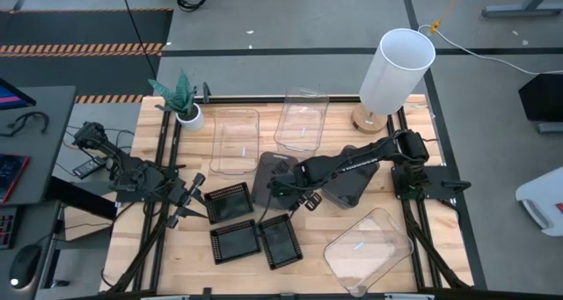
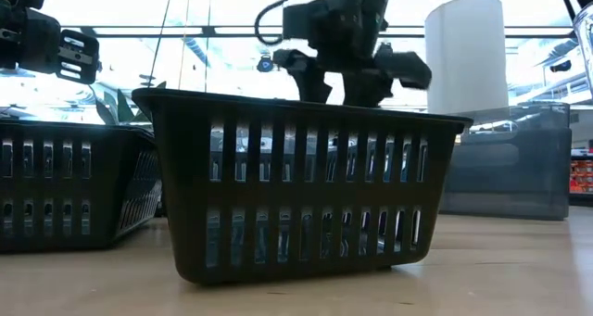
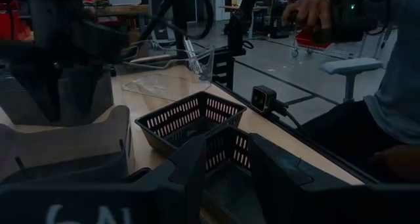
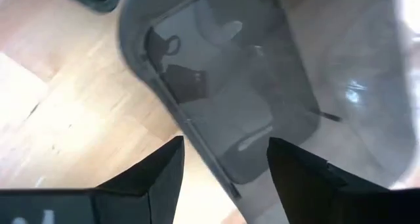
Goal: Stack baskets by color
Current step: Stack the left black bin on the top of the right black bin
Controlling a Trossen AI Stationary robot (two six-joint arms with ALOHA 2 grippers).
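- The high view looks straight down on the whole wooden table (image 1: 352,214), with floor beyond its 12 o'clock edge.
- The low view sits at tabletop height, very close to a black mesh basket (image 2: 296,186), facing level across the table.
- The left wrist view looks across the table toward a seated person (image 3: 387,99).
- The right wrist view looks steeply down, close above a smoky grey basket (image 4: 223,86); the high view shares it (image 1: 273,179).

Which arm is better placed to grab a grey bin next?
Right, probably. Its tool hangs open directly above the grey bin at mid-table, the rim between its fingers in the wrist view. The left tool sits off by the black trays.
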